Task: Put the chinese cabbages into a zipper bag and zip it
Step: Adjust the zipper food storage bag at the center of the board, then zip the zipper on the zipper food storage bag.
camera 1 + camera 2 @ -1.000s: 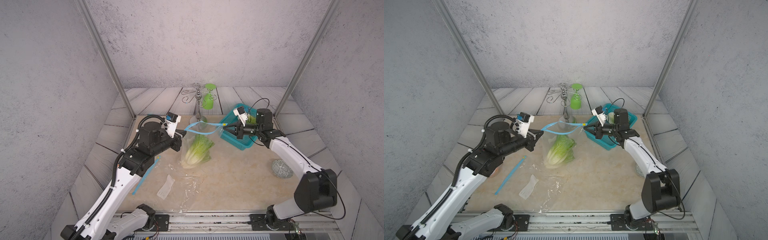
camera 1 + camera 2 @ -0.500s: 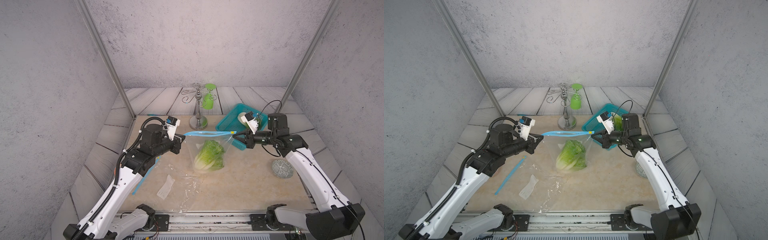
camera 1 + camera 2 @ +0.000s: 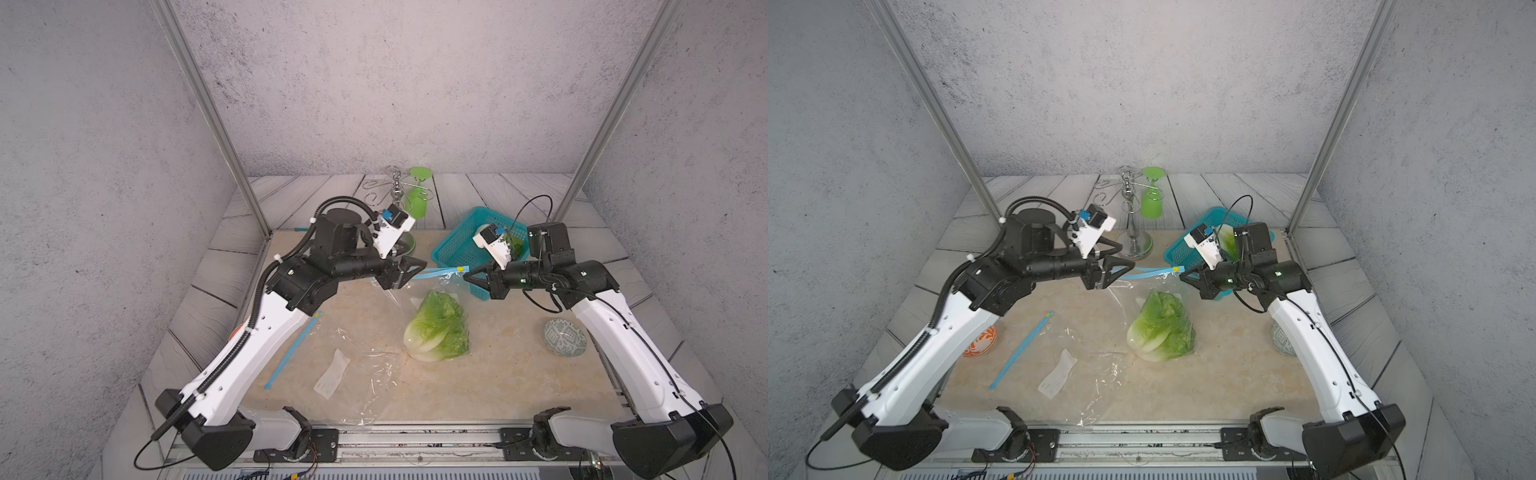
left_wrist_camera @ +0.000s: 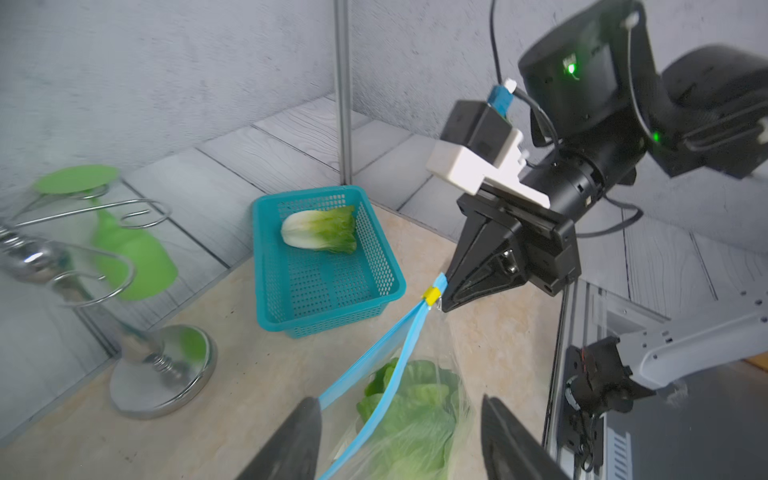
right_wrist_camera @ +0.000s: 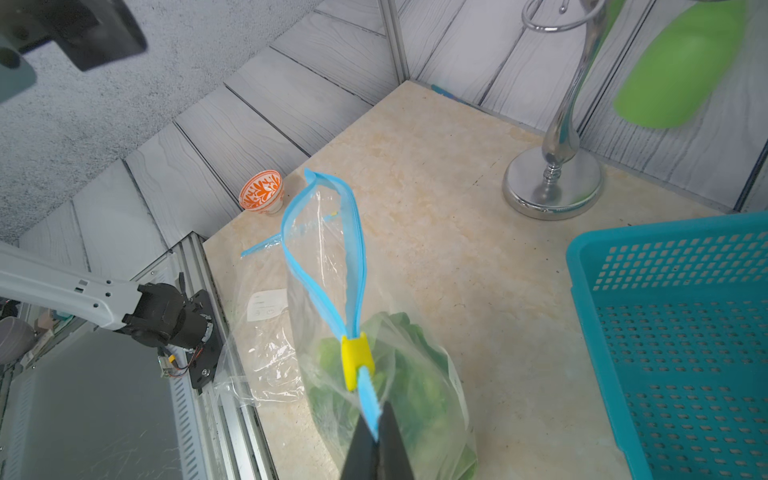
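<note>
At the lower edge of the frame the left end effector (image 4: 399,405) stands spread, its two dark fingers (image 4: 303,432) well apart. Between them sits the clear zipper bag (image 4: 451,399) with a chinese cabbage (image 4: 415,419) inside. The bag's blue zipper strip (image 4: 390,345) climbs from beside the lower-left finger toward centre right. There the right end effector (image 4: 445,304) pinches its end just past the yellow slider (image 4: 431,294). Mid-frame, a teal basket (image 4: 307,195) rests on the beige tabletop (image 4: 249,374), holding another cabbage head (image 4: 322,230). At left, blurred, a chrome stand (image 4: 166,374) carries an upturned green goblet (image 4: 133,257).
</note>
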